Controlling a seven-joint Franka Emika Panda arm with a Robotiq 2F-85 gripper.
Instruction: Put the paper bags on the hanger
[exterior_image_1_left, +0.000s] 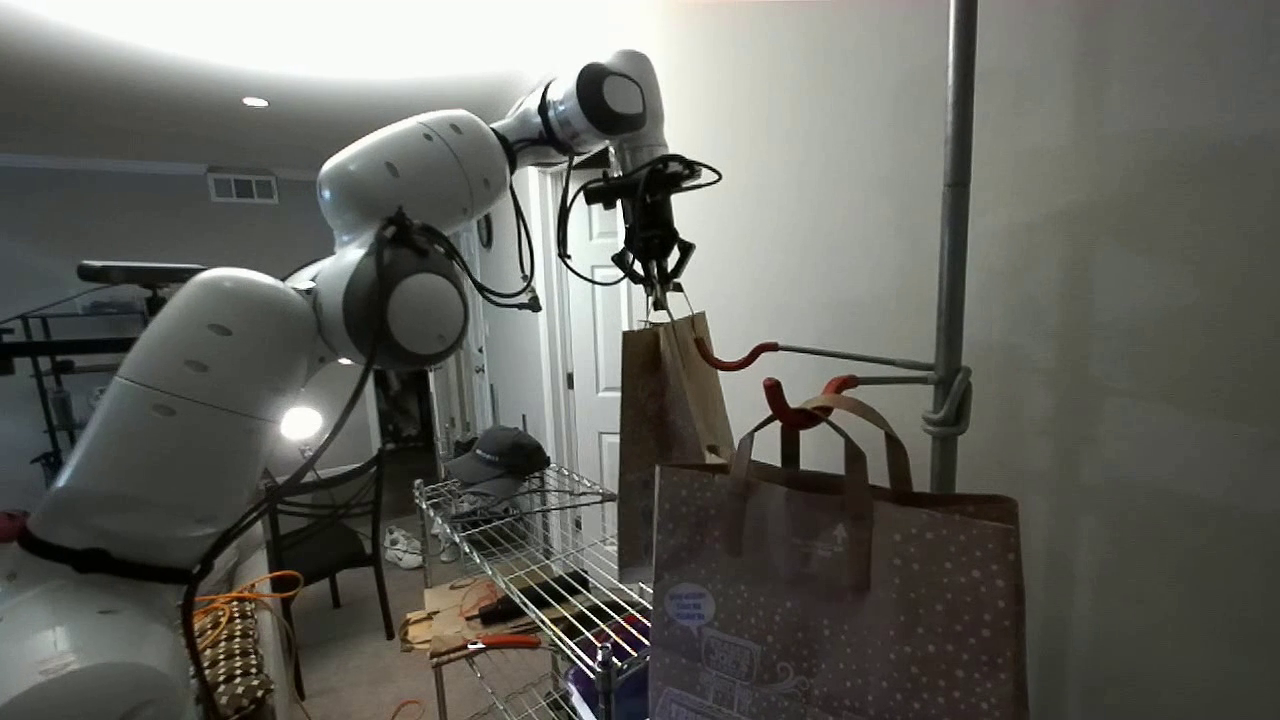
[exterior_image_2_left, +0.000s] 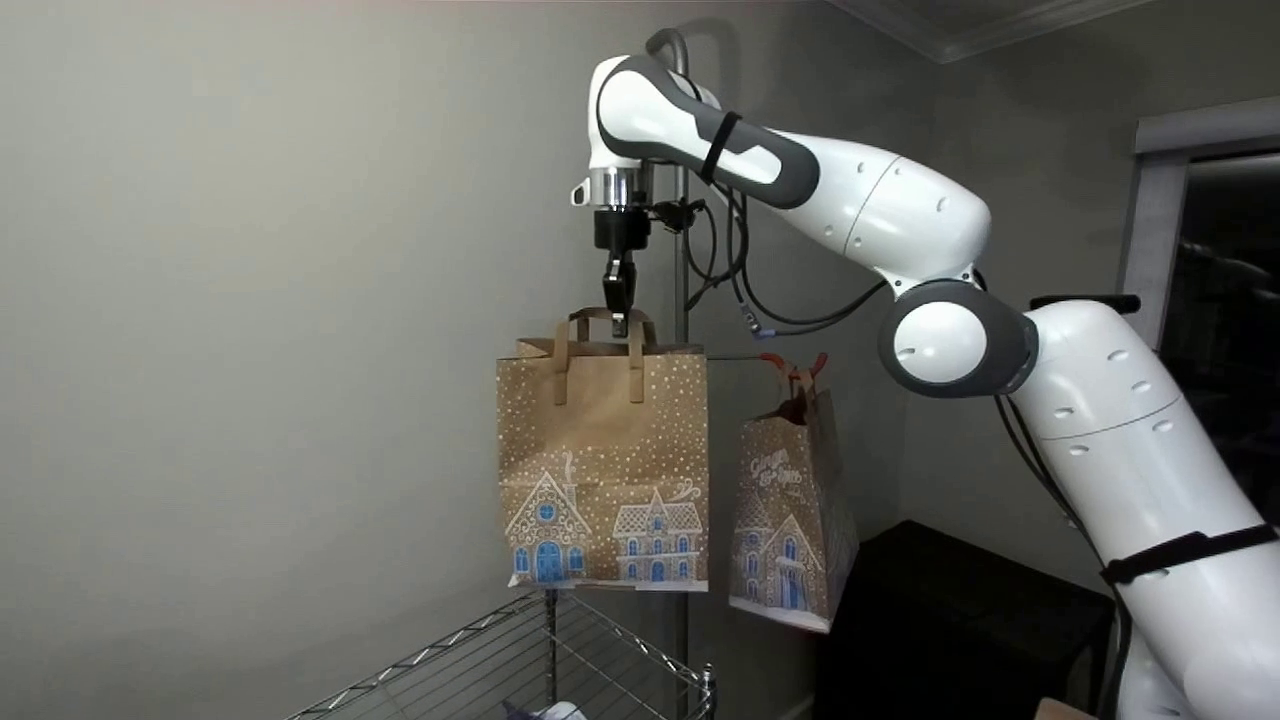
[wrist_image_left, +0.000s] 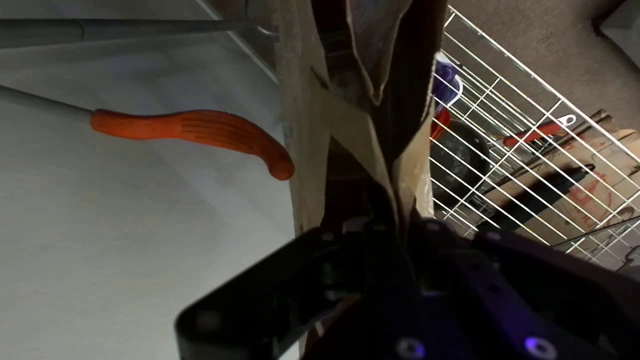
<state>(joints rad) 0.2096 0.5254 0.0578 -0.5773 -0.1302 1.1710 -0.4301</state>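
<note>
My gripper (exterior_image_1_left: 657, 292) is shut on the twisted-together loop handles of a brown paper bag, which hangs below it in the air. This held bag shows in both exterior views (exterior_image_1_left: 665, 420) (exterior_image_2_left: 600, 440) and in the wrist view (wrist_image_left: 307, 115). The gripper also shows in an exterior view (exterior_image_2_left: 620, 322) and the wrist view (wrist_image_left: 400, 235). A second paper bag (exterior_image_1_left: 840, 610) (exterior_image_2_left: 780, 520) hangs by its handles on one red-orange prong of the hanger (exterior_image_1_left: 800, 412) (exterior_image_2_left: 772, 362). The hanger's other prong, in the wrist view (wrist_image_left: 190, 127), has its tip beside the held bag; whether they touch is unclear.
A grey vertical pole (exterior_image_1_left: 955, 220) (exterior_image_2_left: 682, 250) carries the hanger. A wire shelf rack (exterior_image_1_left: 560, 560) (exterior_image_2_left: 480, 645) (wrist_image_left: 500, 165) stands below the held bag. A dark cap (exterior_image_1_left: 500, 455) lies on it. A black covered box (exterior_image_2_left: 960, 600) stands behind the hung bag.
</note>
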